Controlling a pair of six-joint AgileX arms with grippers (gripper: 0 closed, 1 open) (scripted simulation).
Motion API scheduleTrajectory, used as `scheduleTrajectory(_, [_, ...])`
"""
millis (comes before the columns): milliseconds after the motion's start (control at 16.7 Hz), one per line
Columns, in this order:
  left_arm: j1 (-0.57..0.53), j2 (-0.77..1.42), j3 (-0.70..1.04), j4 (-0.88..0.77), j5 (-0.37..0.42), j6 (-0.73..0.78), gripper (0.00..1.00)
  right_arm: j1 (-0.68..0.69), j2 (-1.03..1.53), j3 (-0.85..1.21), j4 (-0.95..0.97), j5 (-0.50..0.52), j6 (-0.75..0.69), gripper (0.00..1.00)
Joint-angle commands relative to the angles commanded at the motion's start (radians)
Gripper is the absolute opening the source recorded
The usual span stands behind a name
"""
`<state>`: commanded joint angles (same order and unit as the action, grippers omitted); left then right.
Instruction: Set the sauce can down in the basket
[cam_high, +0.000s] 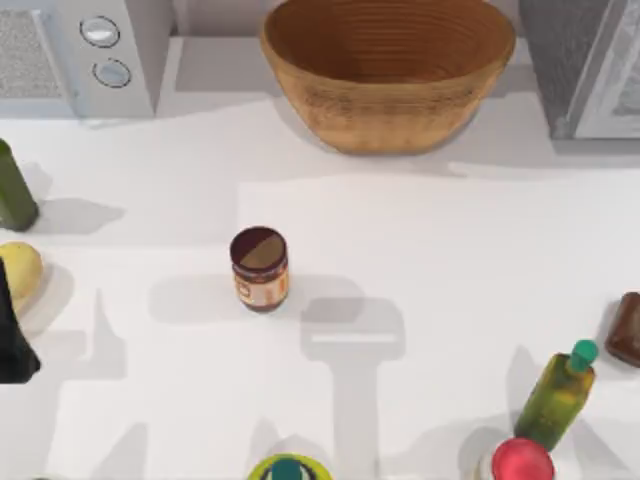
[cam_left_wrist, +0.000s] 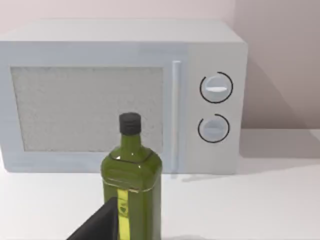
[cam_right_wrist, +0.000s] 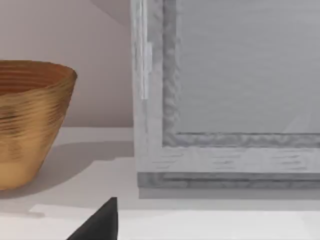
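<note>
Top view: sauce can (cam_high: 260, 268) upright, well short of basket (cam_high: 388, 70).

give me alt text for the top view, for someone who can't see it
A sauce can stands upright and alone near the middle of a white table, well short of the wicker basket at the far edge. A microwave sits at far left; bottles, a red-lidded jar and a dark brown object line the edges.

Woven wicker basket (cam_high: 388, 85); glossy sauce can (cam_high: 260, 269); matt table (cam_high: 450, 260).
</note>
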<state>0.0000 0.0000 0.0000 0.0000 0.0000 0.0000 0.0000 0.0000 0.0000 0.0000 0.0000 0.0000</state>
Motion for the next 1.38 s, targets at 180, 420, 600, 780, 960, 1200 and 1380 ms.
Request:
scheduleTrajectory(180, [0.001, 0.010, 0.008, 0.004, 0.008, 0.005, 1.00, 0.000, 0.000, 0.000, 0.000, 0.000, 0.000, 1.00])
scheduleTrajectory(420, [0.009, 0.156, 0.116, 0.050, 0.116, 0.087, 1.00, 0.000, 0.000, 0.000, 0.000, 0.000, 0.000, 1.00])
scheduleTrajectory(600, [0.014, 0.376, 0.244, 0.101, 0.258, 0.199, 1.00, 0.000, 0.000, 0.000, 0.000, 0.000, 0.000, 1.00])
scheduleTrajectory(780, [0.017, 0.688, 0.385, 0.150, 0.434, 0.339, 1.00, 0.000, 0.000, 0.000, 0.000, 0.000, 0.000, 1.00])
scheduleTrajectory(960, [0.017, 1.057, 0.520, 0.185, 0.634, 0.492, 1.00, 0.000, 0.000, 0.000, 0.000, 0.000, 0.000, 1.00])
scheduleTrajectory(1200, [0.010, 1.533, 0.673, 0.208, 0.910, 0.700, 1.00, 0.000, 0.000, 0.000, 0.000, 0.000, 0.000, 1.00])
scheduleTrajectory(1380, [-0.001, 1.818, 0.761, 0.212, 1.101, 0.847, 1.00, 0.000, 0.000, 0.000, 0.000, 0.000, 0.000, 1.00])
